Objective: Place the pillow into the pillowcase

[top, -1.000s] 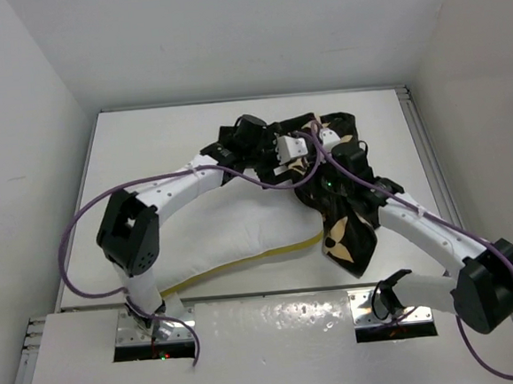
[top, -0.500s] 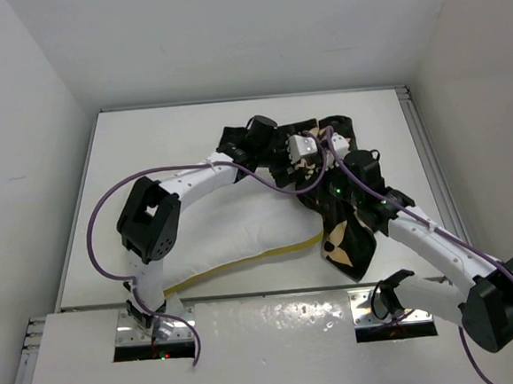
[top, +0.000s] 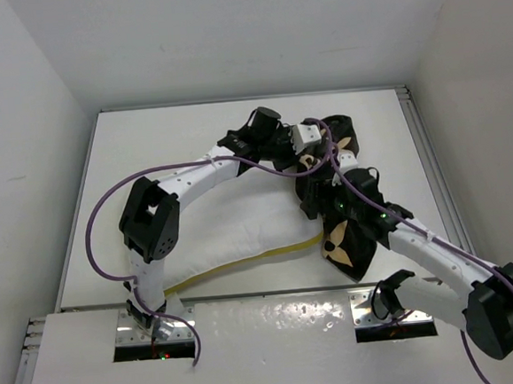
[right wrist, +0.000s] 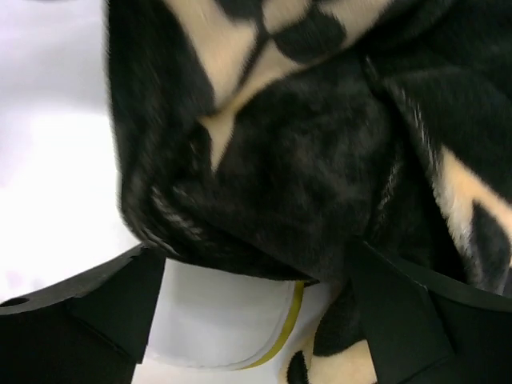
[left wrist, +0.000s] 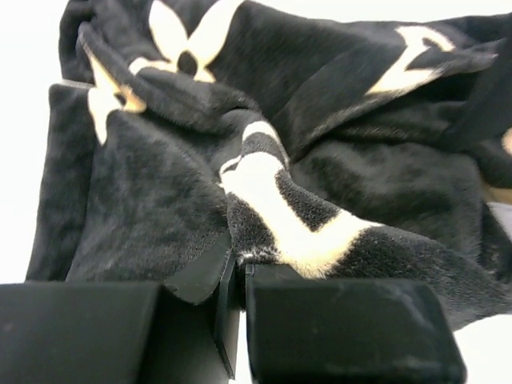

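Left hand (left wrist: 232,276) clamped on pillowcase (left wrist: 160,200), now shifted rightward | right hand (right wrist: 256,272) spread apart astride it | pillow (top: 233,234) on desk (top: 146,147) mostly uncovered: insertion barely begun.

We look at a white bench (top: 146,147) closed in by three plain white walls: a back wall (top: 226,34) beyond the left tool (left wrist: 240,320), a left wall (top: 15,175) well off to that tool's left, and a right wall (top: 489,94) to the right of the right tool (right wrist: 248,320). On the near side of both tools, a glossy white ledge (top: 276,324) catches soft glare; elsewhere the light is even.
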{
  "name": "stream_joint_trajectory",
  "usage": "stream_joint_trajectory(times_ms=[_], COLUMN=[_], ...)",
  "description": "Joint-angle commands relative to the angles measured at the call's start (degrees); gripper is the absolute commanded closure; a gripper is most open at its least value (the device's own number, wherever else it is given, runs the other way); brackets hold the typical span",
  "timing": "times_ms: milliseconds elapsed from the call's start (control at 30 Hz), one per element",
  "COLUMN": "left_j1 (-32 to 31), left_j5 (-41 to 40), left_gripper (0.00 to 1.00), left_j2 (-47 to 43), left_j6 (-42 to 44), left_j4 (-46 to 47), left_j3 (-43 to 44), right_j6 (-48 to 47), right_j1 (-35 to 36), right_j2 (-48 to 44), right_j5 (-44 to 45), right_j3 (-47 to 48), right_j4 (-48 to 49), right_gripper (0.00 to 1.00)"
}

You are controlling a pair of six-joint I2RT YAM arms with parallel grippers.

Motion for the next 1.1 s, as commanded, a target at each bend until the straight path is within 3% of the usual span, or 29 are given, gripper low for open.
stream_joint_trajectory(times_ms=[0, 100, 133, 200, 300, 433, 500, 533, 567, 633, 767, 800, 900, 1033, 1067], left_j1=[-0.3, 0.1, 0.1, 0.3, 0.5, 0.9, 0.9, 1.0, 1.4, 1.9, 2.3, 2.4, 2.6, 3.6, 3.6], left_j5=[-4.2, -4.8, -4.9, -4.9, -4.9, -5.0, -5.2, -5.3, -5.3, -5.3, -5.3, -5.1, -5.8, -6.9, -6.9], left_gripper=[1.0, 1.0, 1.0, 1.0, 1.0, 1.0, 1.0, 1.0, 1.0, 1.0, 1.0, 1.0, 1.0, 1.0, 0.86], left_j2=[-2.7, -3.2, -3.3, -3.7, -4.2, -4.8, -5.3, -5.3, -5.6, -5.8, -6.2, -6.2, -6.2, -6.5, -6.6], left_j6=[0.4, 0.9, 0.9, 0.9, 1.0, 1.9, 2.3, 2.4, 2.6, 3.1, 3.5, 3.6, 3.6, 5.0, 8.5], left_j4=[-1.2, -1.9, -2.4, -3.1, -4.3, -5.4, -6.2, -6.5, -6.8, -6.9, -7.1, -7.2, -7.0, -9.6, -11.6], left_j3=[2.0, 2.0, 1.9, 2.0, 2.6, 2.5, 2.3, 2.2, 2.0, 1.8, 1.9, 1.8, 1.8, 2.1, 3.2], right_j6=[0.8, 1.7, 2.1, 2.6, 4.1, 12.3, 17.4, 18.6, 19.4, 20.8, 22.2, 22.2, 21.5, 14.5, 12.9], right_j1=[3.5, 6.6, 7.3, 8.6, 10.1, 9.3, 8.5, 8.0, 7.9, 7.8, 6.3, 5.5, 5.9, 6.1, 5.9], right_j2=[-1.5, -1.0, -0.3, 2.1, 6.1, 9.5, 10.6, 11.3, 11.9, 13.3, 18.3, 19.5, 20.8, 11.7, 10.0], right_j5=[10.8, 15.7, 17.0, 20.3, 24.8, 34.1, 36.7, 37.1, 37.7, 38.3, 36.1, 33.2, 32.9, 32.2, 30.7], right_j3=[-2.4, -4.5, -4.7, -4.2, -2.7, -2.9, -2.0, -1.9, -2.0, -2.1, 0.7, 1.5, 3.4, -0.2, -1.0], right_j4=[2.9, 9.6, 11.1, 14.2, 15.8, 14.9, 11.7, 11.1, 10.5, 10.0, 6.8, 6.3, 4.3, 4.9, 5.3], right_gripper=[0.08, 0.2, 0.32, 0.44, 0.54, 0.83, 0.83, 0.79, 0.68, 0.6, 0.52, 0.6, 1.0, 1.0, 1.0])
